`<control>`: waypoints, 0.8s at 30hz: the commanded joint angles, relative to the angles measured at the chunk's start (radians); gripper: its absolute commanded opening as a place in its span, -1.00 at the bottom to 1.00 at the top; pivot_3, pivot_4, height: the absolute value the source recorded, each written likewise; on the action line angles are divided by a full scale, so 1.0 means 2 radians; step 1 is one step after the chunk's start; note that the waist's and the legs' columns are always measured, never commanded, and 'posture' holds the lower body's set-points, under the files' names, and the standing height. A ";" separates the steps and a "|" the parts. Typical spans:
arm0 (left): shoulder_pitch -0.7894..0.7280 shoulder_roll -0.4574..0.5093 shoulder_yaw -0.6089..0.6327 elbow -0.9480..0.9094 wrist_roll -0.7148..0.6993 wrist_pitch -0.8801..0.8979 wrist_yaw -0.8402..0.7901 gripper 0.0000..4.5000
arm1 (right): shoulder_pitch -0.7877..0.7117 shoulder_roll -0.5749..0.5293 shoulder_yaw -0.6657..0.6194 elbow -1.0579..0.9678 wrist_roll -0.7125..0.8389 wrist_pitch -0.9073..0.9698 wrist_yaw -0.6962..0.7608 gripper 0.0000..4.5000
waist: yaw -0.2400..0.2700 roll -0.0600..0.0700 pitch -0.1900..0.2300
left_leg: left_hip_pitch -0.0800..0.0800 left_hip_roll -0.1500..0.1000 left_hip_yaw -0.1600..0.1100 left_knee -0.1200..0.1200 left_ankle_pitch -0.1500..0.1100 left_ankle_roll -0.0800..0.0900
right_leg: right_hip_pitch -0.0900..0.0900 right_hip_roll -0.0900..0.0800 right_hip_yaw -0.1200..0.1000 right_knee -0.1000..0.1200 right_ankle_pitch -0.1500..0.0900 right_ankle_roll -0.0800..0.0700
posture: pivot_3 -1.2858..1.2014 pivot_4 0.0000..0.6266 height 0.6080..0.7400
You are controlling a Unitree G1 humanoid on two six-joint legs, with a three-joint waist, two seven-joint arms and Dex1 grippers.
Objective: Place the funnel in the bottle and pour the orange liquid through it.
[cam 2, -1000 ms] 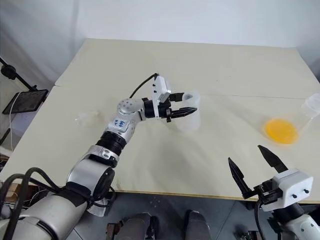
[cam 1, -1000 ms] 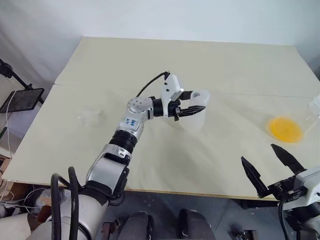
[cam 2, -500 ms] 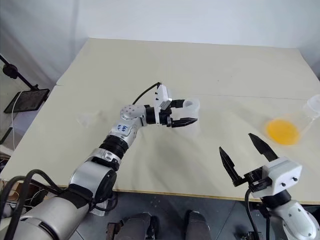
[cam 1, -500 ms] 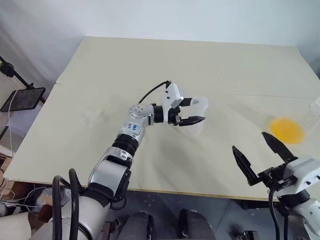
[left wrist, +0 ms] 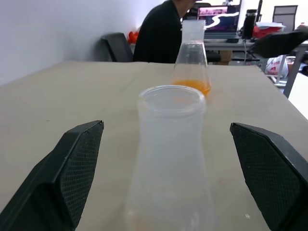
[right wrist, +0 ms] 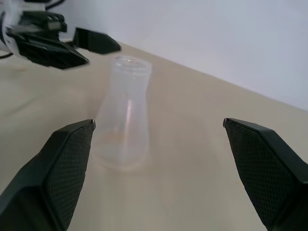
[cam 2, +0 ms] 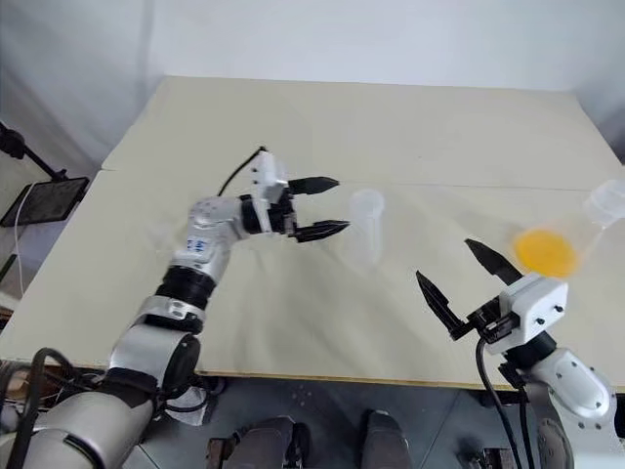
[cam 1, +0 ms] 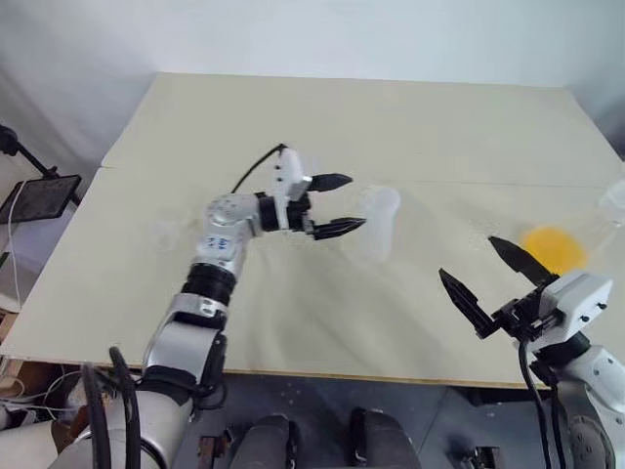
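Beige table [cam 1: 410, 127] is carrying the bottle [cam 1: 376, 223] upright (funnel [cam 1: 178, 232] lying at nine o'clock); left gripper [cam 1: 335, 204] and right gripper [cam 1: 486, 274], both standing wide and empty, should be reaching gently.

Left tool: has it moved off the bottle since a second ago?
Yes. The left tool has opened and drawn back toward the robot's left; the bottle now stands free on the table, clear of its fingertips.

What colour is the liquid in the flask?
Orange, clearest in the left wrist view.
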 commanded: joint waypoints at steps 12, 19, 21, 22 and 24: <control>0.291 0.155 0.236 -0.344 -0.100 0.112 0.186 0.99 | -0.114 -0.046 0.065 0.068 0.052 0.037 0.124 1.00 | 0.002 -0.001 0.000 | -0.001 0.000 -0.006 0.001 0.000 -0.001 | 0.001 -0.002 0.001 0.000 0.000 0.000 | 0.03 -0.52 1.00; 0.374 0.189 0.310 -0.449 -0.157 0.174 0.232 0.99 | -0.155 -0.044 0.090 0.096 0.051 0.045 0.158 1.00 | 0.004 -0.001 0.000 | 0.000 0.000 -0.007 0.001 -0.001 -0.001 | 0.003 -0.003 0.001 -0.002 0.000 0.000 | 0.03 -0.52 1.00; 0.371 0.193 0.289 -0.463 -0.160 0.180 0.227 0.99 | -0.166 -0.042 0.094 0.108 0.047 0.044 0.164 1.00 | 0.004 -0.001 0.000 | 0.000 0.000 -0.007 0.001 -0.001 -0.001 | 0.004 -0.003 0.001 -0.003 0.000 0.000 | 0.03 -0.52 1.00; 0.369 0.193 0.280 -0.467 -0.160 0.181 0.224 0.99 | -0.170 -0.041 0.095 0.113 0.045 0.043 0.166 1.00 | 0.003 -0.001 0.000 | 0.001 0.000 -0.007 0.001 -0.001 -0.001 | 0.004 -0.003 0.001 -0.003 0.000 0.000 | 0.03 -0.52 1.00; 0.338 0.181 0.234 -0.450 -0.144 0.169 0.222 0.99 | -0.178 -0.039 0.098 0.123 0.042 0.041 0.168 1.00 | 0.004 -0.001 0.000 | 0.001 0.000 -0.007 0.001 -0.001 -0.002 | 0.004 -0.002 0.001 -0.003 0.000 0.000 | 0.03 -0.52 1.00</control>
